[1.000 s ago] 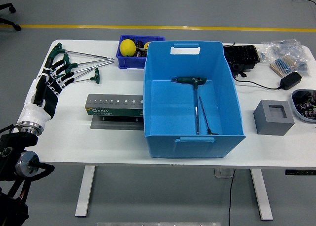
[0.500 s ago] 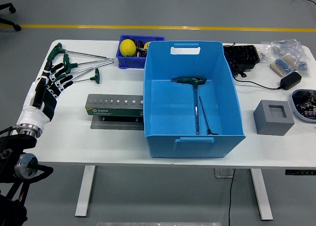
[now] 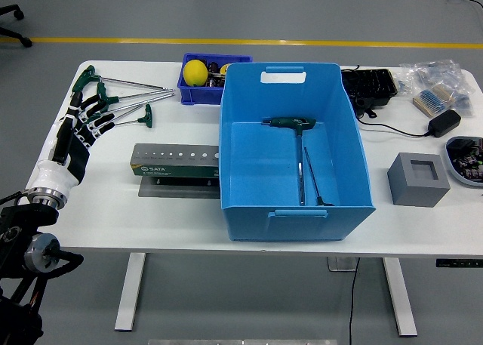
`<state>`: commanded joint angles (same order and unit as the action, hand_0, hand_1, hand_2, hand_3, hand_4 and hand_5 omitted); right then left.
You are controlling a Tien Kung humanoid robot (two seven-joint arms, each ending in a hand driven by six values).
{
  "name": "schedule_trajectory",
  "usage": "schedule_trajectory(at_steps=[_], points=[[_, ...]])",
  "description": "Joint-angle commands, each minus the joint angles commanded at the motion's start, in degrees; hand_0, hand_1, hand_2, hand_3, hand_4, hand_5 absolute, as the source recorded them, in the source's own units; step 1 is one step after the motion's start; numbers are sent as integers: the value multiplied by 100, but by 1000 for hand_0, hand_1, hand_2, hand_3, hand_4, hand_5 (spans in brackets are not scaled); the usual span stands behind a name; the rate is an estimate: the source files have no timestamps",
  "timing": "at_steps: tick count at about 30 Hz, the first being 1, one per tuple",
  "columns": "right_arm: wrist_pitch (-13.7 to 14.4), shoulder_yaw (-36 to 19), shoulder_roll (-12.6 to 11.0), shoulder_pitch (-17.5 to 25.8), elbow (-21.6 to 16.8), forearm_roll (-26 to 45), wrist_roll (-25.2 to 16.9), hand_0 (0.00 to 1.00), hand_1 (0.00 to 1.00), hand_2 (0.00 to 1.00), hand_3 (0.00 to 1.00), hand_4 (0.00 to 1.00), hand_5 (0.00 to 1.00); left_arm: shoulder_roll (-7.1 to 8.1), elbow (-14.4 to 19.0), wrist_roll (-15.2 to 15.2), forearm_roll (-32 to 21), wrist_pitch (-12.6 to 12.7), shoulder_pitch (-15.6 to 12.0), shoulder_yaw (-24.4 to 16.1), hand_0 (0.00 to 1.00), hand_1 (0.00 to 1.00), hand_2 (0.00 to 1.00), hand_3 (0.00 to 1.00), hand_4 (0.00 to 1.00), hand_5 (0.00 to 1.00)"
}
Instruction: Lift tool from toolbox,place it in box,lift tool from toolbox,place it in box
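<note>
Left robot hand [image 3: 78, 130] staying put — fingers spread (empty).

The grey tool holder [image 3: 175, 163] reads "SATA" (small white lettering).

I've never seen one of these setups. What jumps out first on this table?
The big bright blue plastic box in the middle of the white table, with a green-handled T-shaped tool lying inside. At the left edge, the robot's black-and-white left hand hovers, fingers spread, beside four more green-handled T-wrenches. A yellow ball sits in a small dark blue bin behind.
</note>
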<state>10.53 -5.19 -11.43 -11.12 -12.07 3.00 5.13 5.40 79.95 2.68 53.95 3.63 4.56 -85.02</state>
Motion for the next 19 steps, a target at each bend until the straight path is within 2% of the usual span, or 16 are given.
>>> schedule_trajectory(at_steps=[19], points=[[1,21,2,-16,5,30,-4,698,700,755,604,837,729,-22,12,7,0,2,14,-62,717,688,785,739,933,787]])
